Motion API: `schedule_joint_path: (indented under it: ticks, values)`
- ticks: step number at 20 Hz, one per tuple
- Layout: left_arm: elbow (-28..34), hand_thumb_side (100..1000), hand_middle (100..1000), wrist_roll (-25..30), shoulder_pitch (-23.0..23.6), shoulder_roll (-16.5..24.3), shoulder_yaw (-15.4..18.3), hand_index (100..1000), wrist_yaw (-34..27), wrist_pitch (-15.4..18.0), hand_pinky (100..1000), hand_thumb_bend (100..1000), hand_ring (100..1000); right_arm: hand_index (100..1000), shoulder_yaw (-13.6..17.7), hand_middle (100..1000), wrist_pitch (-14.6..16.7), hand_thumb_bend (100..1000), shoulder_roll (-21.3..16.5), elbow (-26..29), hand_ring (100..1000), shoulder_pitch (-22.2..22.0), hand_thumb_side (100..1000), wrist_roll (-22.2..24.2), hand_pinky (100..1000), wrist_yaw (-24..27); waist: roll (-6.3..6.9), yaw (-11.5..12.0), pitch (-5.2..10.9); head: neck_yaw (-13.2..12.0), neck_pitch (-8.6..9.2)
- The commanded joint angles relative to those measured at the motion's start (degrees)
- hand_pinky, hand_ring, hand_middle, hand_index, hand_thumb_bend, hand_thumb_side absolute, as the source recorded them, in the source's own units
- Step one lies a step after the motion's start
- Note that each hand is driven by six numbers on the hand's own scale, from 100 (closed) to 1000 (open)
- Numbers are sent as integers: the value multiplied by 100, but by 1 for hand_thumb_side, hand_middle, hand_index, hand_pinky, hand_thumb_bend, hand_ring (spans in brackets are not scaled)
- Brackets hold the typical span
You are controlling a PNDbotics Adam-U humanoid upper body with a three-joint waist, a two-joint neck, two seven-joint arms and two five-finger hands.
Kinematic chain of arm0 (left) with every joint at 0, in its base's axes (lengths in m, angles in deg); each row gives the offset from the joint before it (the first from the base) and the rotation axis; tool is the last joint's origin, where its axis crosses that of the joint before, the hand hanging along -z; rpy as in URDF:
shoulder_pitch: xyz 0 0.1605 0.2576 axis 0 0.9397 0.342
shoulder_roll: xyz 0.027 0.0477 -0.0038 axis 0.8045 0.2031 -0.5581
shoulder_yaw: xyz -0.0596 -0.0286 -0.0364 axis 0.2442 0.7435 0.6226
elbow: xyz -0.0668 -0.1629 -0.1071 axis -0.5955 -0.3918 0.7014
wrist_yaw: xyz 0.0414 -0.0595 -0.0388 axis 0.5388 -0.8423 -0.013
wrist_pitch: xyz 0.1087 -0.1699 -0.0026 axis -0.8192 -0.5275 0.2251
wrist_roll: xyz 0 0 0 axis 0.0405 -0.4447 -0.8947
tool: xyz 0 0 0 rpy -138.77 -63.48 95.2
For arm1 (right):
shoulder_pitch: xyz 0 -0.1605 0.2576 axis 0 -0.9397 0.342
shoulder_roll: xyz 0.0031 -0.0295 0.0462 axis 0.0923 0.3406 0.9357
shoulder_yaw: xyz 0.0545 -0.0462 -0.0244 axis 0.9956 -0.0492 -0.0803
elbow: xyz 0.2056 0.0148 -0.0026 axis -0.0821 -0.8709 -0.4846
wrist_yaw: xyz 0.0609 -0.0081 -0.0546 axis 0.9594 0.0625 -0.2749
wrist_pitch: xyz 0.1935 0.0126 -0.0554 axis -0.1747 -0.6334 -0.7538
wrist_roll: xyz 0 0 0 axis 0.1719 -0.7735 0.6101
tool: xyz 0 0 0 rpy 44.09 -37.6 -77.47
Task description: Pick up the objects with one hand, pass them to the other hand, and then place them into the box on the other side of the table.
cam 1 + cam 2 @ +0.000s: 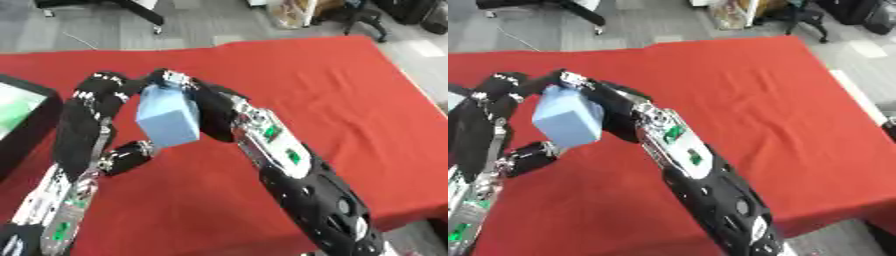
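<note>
Both hands meet on the light blue block (169,120) above the red table (350,100): left hand (105,102) curls around its nine-o'clock side, right hand (206,107) grips its three-o'clock side.

Block (169,119) between both hands, above table (350,100)

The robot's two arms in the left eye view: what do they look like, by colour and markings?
Both arms are mostly black with silver metal joints. The right forearm carries a silver section with small green markings; the left forearm shows silver plates and a green spot near the bottom edge. The left hand and right hand are black with silver knuckle parts.
</note>
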State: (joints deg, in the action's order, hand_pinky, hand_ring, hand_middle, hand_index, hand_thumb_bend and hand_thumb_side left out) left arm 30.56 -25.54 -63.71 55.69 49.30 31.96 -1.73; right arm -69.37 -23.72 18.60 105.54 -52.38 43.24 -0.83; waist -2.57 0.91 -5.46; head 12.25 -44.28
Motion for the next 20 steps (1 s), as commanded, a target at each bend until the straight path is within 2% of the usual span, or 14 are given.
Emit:
schedule_joint_path:
  ticks: [1,9,14,17,20]
  values:
    - [107,105,526,-356,-94,-37,-35,594,-34,-11,657,668,562,392,37,355,-128,100,15,-24,266,82,816,44,611,136,13,-1,83,45,16]
    - [-27,100,525,-861,-113,-49,-126,586,88,-11,655,663,560,389,50,352,-422,100,4,-111,271,94,825,12,603,407,-9,13,88,108,16]
    - [-77,100,522,-895,-144,-76,-149,578,99,49,657,603,551,389,40,352,-444,100,-10,-97,273,97,831,32,610,424,-20,12,85,110,16]
    - [-103,119,536,-848,-143,-75,-158,607,112,85,665,554,558,399,34,366,-447,100,-15,-97,285,96,858,69,636,433,-19,10,84,124,16]
    - [-139,132,556,-753,-136,-76,-154,637,164,116,675,553,570,416,35,385,-435,100,-22,-97,298,92,903,108,666,427,-19,6,85,142,16]
